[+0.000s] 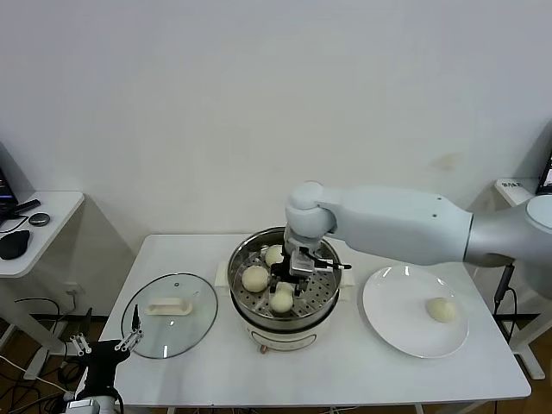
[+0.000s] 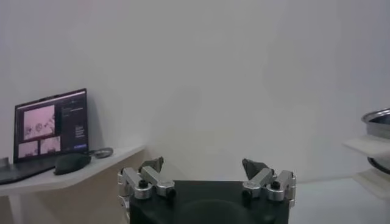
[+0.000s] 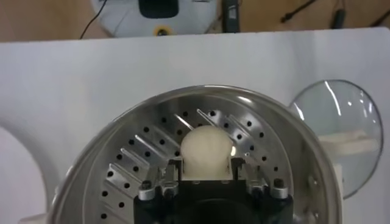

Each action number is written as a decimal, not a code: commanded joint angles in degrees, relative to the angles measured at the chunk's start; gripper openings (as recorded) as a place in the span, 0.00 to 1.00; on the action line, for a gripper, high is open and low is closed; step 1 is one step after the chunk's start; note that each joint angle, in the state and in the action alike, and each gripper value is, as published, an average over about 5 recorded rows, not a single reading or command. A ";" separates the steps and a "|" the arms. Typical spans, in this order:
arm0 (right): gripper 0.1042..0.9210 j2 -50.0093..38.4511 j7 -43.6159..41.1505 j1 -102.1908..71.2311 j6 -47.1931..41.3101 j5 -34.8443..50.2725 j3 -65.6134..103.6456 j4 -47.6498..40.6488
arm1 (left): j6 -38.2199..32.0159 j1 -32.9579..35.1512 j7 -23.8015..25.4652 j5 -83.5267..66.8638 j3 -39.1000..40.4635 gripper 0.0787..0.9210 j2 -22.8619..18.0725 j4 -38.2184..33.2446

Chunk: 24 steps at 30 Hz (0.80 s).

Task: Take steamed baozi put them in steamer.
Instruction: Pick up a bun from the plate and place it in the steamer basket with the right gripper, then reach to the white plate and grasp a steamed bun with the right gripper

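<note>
The steamer [image 1: 250, 321] stands mid-table; its perforated tray also shows in the right wrist view [image 3: 122, 158]. Two baozi [image 1: 255, 278] [image 1: 274, 254] lie on the tray. My right gripper [image 1: 285, 289] reaches down into the steamer and is opening around a third baozi [image 1: 282, 300], low over the tray. In the right wrist view this baozi [image 3: 207, 149] sits between the fingertips [image 3: 177, 169] of the right gripper [image 3: 207, 170]. A fourth baozi [image 1: 442, 309] lies on the white plate [image 1: 401, 323]. My left gripper [image 1: 103, 347] hangs open and empty by the table's left edge; it also shows in the left wrist view [image 2: 204, 167].
A round glass lid [image 1: 170, 332] with a white handle lies left of the steamer and shows in the right wrist view [image 3: 350, 122]. A side desk [image 1: 43, 224] with a mouse and a laptop [image 2: 52, 125] stands at the far left. The wall is behind the table.
</note>
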 commanded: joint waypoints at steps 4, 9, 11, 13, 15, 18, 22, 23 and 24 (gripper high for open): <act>0.57 -0.10 1.35 -0.90 3.72 -4.12 0.67 -0.65 | -0.19 0.10 -0.18 -0.22 -0.22 0.88 0.06 0.16; 0.74 -2.94 0.86 1.77 0.73 -0.79 2.77 0.91 | -0.22 0.02 -0.17 -0.20 -0.20 0.88 0.14 0.14; 0.81 -5.10 0.45 2.76 -2.51 0.81 4.00 1.71 | -0.21 -0.09 -0.14 -0.21 -0.19 0.88 0.27 0.13; 0.85 -8.07 0.12 3.77 -7.07 3.20 4.85 3.04 | -0.19 -0.21 -0.12 -0.22 -0.21 0.88 0.43 0.15; 0.87 -12.09 0.05 4.92 -13.80 7.51 5.14 5.30 | -0.18 -0.32 -0.07 -0.22 -0.21 0.88 0.63 0.14; 0.88 -18.95 0.13 6.67 -25.26 14.95 4.80 9.27 | -0.18 -0.45 0.02 -0.21 -0.18 0.88 0.98 0.01; 0.88 -29.63 -0.27 7.52 -36.68 20.21 4.61 13.33 | -0.16 -0.72 0.12 -0.17 0.06 0.88 1.48 -0.17; 0.88 -32.45 -0.64 7.10 -38.75 20.23 4.95 14.01 | -0.14 -0.81 0.14 -0.15 0.23 0.88 1.61 -0.18; 0.88 -35.06 -1.06 6.40 -40.24 19.69 5.41 14.47 | -0.12 -0.92 0.17 -0.10 0.42 0.88 1.72 -0.17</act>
